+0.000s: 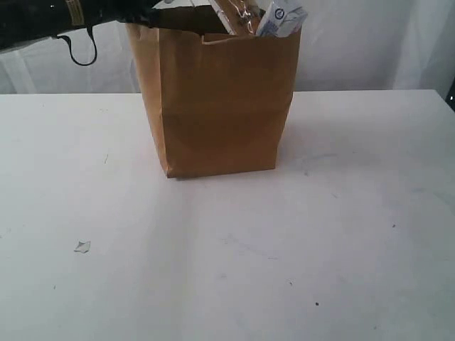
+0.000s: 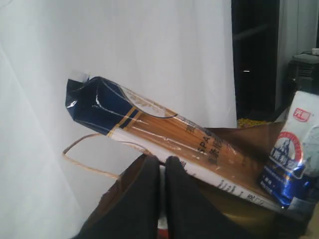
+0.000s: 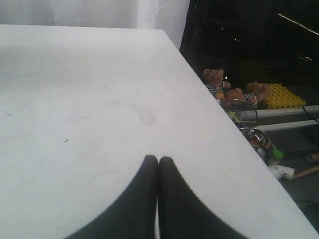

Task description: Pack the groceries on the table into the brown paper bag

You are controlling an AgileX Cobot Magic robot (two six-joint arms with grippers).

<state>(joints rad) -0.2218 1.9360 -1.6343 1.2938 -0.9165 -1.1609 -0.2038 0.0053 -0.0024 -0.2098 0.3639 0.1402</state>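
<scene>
Spreading across the lower frame, the matte white table point(image 1: 227, 284) is showing dark specks and a pale scrap point(image 1: 82, 246) at lower left. At upper centre the brown paper bag point(image 1: 217, 106) is standing upright (creased kraft, boxy), the long spaghetti pack point(image 1: 238, 14) and small white-blue carton point(image 1: 282, 19) poking from its mouth. The left gripper point(image 2: 160, 160) is hovering by that rim, pressed nearly closed, gripping something thin; the right gripper point(image 3: 158, 159) is sitting closed and empty over the table. A white curtain point(image 1: 71, 71) is hanging behind.
</scene>
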